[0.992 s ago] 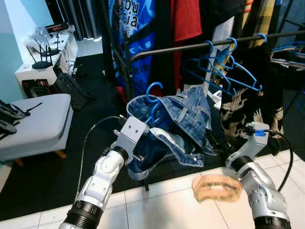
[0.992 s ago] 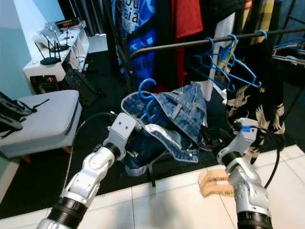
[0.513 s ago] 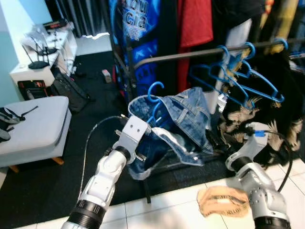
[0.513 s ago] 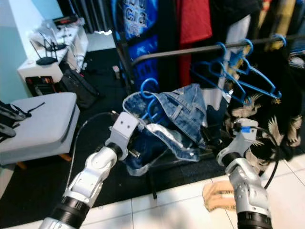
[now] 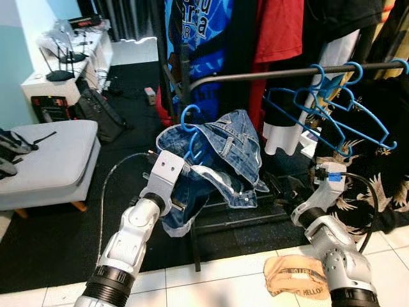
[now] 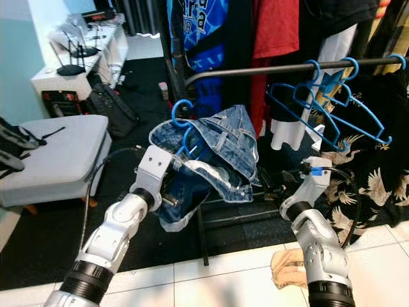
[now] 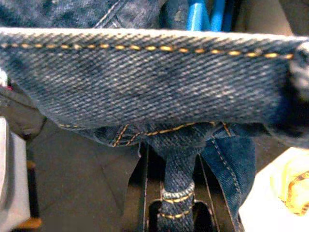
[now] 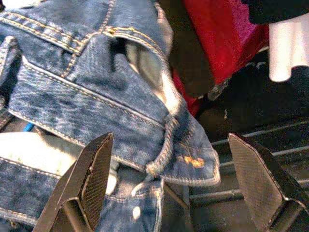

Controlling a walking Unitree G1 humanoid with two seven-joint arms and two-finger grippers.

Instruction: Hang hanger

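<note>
Held at about the same height: denim-draped hanger (image 5: 189,125), left end effector (image 5: 182,185).

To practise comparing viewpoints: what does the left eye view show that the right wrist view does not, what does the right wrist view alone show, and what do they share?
Left eye view alone: the blue hanger hook above the jeans, the rail with empty hangers, the left gripper at the denim, the grey seat and a tan item on the tiles.

Right wrist view alone: the right gripper open, its fingers either side of a denim corner, not touching.

Shared: the jeans and the red garment.
</note>
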